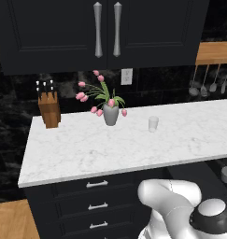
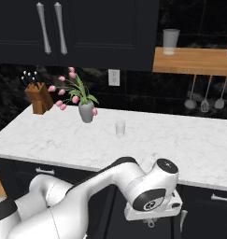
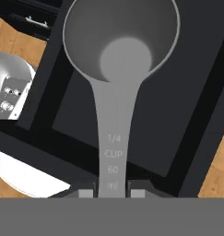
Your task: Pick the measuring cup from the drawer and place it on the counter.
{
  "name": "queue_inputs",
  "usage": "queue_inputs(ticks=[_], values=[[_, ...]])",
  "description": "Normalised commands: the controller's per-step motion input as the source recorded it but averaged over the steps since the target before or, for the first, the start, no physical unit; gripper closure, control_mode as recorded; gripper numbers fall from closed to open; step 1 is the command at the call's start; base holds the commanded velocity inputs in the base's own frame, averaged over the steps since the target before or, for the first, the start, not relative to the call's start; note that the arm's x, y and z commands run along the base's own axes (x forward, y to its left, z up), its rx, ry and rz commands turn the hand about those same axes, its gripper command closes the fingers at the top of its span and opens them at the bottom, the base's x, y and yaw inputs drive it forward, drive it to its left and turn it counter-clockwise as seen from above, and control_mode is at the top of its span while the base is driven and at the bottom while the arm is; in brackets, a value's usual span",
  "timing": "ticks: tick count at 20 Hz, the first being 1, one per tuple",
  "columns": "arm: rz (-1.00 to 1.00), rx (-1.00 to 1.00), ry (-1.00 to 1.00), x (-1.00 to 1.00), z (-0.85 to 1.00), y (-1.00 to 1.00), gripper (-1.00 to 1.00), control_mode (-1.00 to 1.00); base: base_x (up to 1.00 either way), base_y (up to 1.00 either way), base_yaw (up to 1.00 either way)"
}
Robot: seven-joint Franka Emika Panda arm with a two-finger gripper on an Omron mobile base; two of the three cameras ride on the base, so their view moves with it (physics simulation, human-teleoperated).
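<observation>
Fingers (image 3: 112,192) at the bottom middle of the hand view pinch the measuring cup's (image 3: 121,50) long handle, whose bowl points straight up the frame over the dark drawer (image 3: 178,115).

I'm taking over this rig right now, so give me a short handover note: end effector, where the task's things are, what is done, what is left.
End effector: shut on the measuring cup's handle end.
Measuring cup: bowl over the open dark drawer; whether it is lifted yet I cannot tell.
Counter: holds a knife block, a flower vase and a tumbler.
Done: grasp.
Left: raise the cup clear of the drawer and set it on a bare part of the counter.
</observation>
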Motion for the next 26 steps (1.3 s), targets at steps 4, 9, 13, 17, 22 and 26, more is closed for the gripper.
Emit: queue_inputs(ticks=[4,9,13,17,22,26], values=[[-0.09,0.0,0.0,-0.08,1.0,0.0,1.0,-1.0,0.0,0.0,0.0],[-0.01,0.0,-0.01,0.11,1.0,0.06,1.0,-1.0,0.0,0.0,0.0],[0.0,0.01,-0.04,0.7,0.83,0.0,1.0,-1.0,0.0,0.0,0.0],[0.0,0.03,0.0,1.0,0.46,0.0,1.0,-1.0,0.0,0.0,0.0],[-0.01,0.01,0.02,1.0,0.05,0.0,1.0,-1.0,0.0,0.0,0.0],[-0.04,0.0,0.01,1.0,-0.28,0.05,1.0,-1.0,0.0,0.0,0.0]])
